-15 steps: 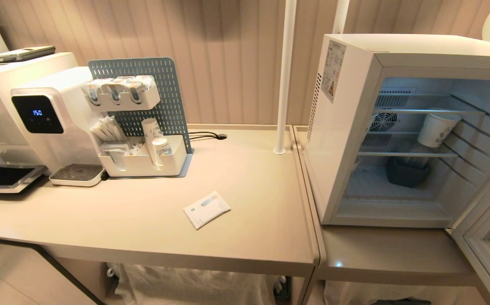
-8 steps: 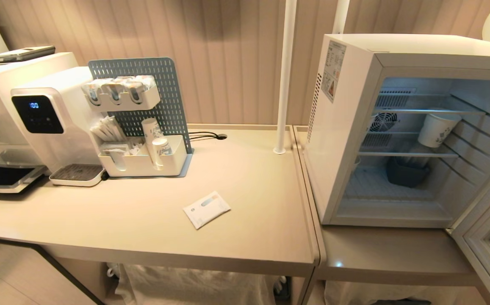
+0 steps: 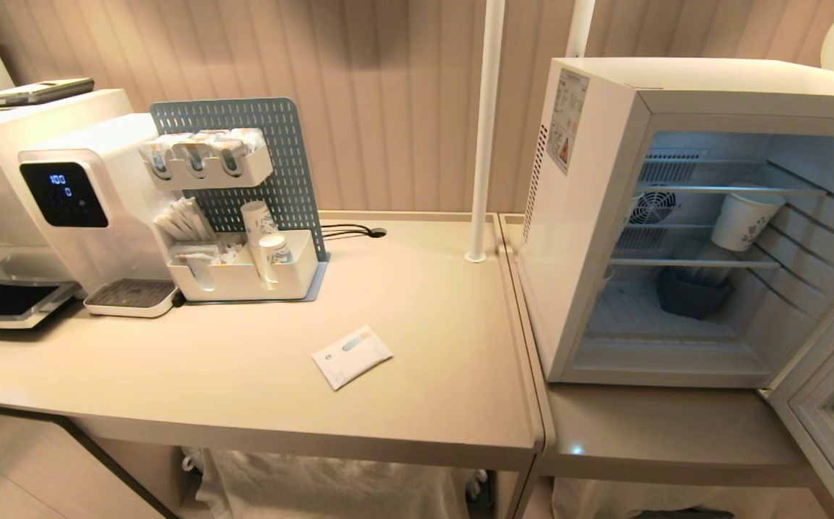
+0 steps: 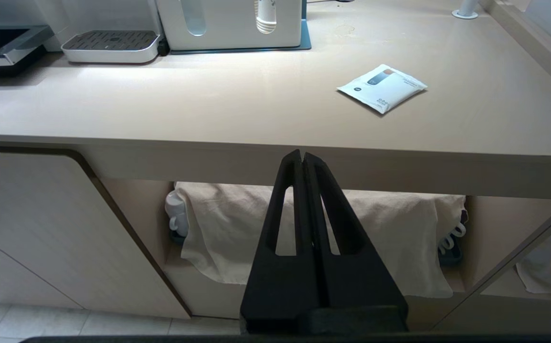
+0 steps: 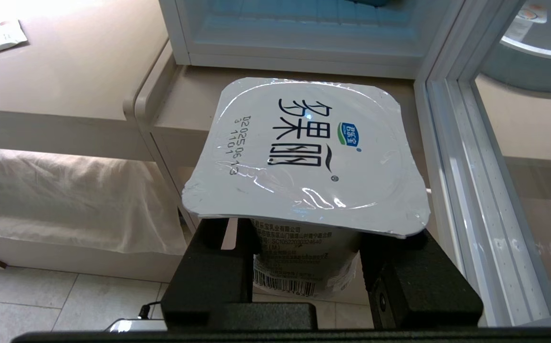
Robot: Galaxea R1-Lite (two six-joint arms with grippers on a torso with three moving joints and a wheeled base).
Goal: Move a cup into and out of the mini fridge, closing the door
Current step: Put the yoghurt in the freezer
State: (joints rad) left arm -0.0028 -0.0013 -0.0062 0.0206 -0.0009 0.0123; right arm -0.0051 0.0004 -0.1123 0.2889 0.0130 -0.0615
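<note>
Head view first: neither arm shows here. One mini fridge [image 3: 676,216] stands at the right end of the desk [image 3: 424,346], its right side cut off by the frame. The door [image 3: 831,404] is swung open at the lower right, only part of it visible. Inside, one paper cup [image 3: 744,218] leans on a wire shelf, and one dark container [image 3: 694,294] sits below it, hard to make out. One flat white sachet [image 3: 352,355] lies near the front edge of the desk. At the back left stand one water dispenser [image 3: 85,209] and one organiser [image 3: 236,216] with pegboard.

Left wrist view: the left end effector [image 4: 302,159] hangs in front of the desk's front edge, its two fingers pressed together, holding nothing.

Right wrist view: the right end effector [image 5: 304,247] is clamped on the cup [image 5: 304,157], one finger on each side of the tub. The foil lid hides the fingertips and most of the tub. The cup is in the air before the open fridge, outside it.
</note>
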